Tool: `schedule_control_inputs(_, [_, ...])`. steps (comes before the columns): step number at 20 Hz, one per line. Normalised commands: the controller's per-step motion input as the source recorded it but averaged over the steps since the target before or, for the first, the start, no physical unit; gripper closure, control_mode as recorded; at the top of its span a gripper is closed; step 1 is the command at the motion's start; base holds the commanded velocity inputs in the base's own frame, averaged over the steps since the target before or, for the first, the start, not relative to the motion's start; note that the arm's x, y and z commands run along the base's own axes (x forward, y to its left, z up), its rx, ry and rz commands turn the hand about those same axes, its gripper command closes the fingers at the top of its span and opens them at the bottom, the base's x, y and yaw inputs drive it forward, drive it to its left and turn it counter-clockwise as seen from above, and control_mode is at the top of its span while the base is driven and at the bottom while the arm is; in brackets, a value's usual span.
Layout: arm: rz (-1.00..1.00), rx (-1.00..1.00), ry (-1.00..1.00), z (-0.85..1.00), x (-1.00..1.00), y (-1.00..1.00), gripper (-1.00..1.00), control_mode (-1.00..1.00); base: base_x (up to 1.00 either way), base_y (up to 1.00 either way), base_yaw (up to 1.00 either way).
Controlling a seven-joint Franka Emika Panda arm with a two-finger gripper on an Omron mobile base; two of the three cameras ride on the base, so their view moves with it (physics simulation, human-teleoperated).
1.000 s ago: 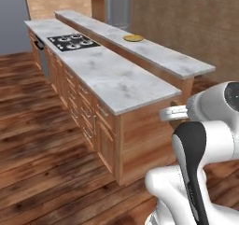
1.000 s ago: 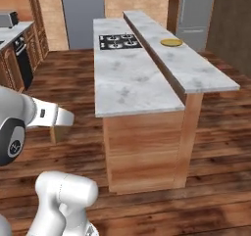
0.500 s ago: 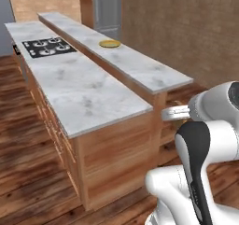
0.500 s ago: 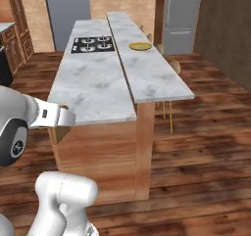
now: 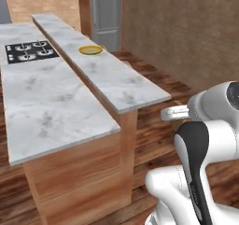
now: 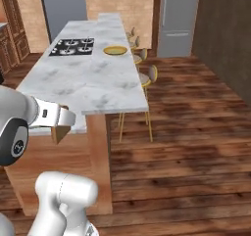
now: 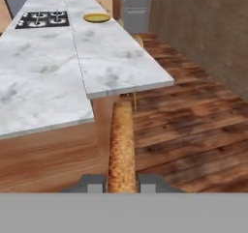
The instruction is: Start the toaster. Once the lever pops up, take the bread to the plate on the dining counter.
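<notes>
Between the gripper's (image 7: 121, 181) clamped dark fingertips, the thin brown bread slice (image 7: 121, 145) rides edge-on for carrying toward the round yellow plate (image 7: 97, 18) at eleven o'clock on the marbled white dining counter (image 7: 121, 63).

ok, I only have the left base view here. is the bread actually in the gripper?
Observer: Yes. In the hand view the bread stands edge-on in the gripper, jaws shut on it.
Operator: Anything along the dining counter's outer side?
Observer: In the right base view, yellow-legged stools stand in a row beside the dining counter.
Operator: Plate lined up with the slice?
Observer: Not quite. In the hand view the plate lies far ahead, left of the slice's line.
</notes>
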Motion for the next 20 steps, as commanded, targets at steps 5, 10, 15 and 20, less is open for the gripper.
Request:
schedule_control_inputs(5, [0.00,0.00,0.00,0.00,0.00,0.00,1.00,1.00,0.59,-1.00,0.17])
schedule_control_inputs(10, [0.00,0.00,0.00,0.00,0.00,0.00,1.00,1.00,0.59,-1.00,0.23])
schedule_control_inputs(15, [0.00,0.00,0.00,0.00,0.00,0.00,1.00,1.00,0.76,-1.00,0.33])
schedule_control_inputs(20, [0.00,0.00,0.00,0.00,0.00,0.00,1.00,1.00,0.96,-0.99,0.34])
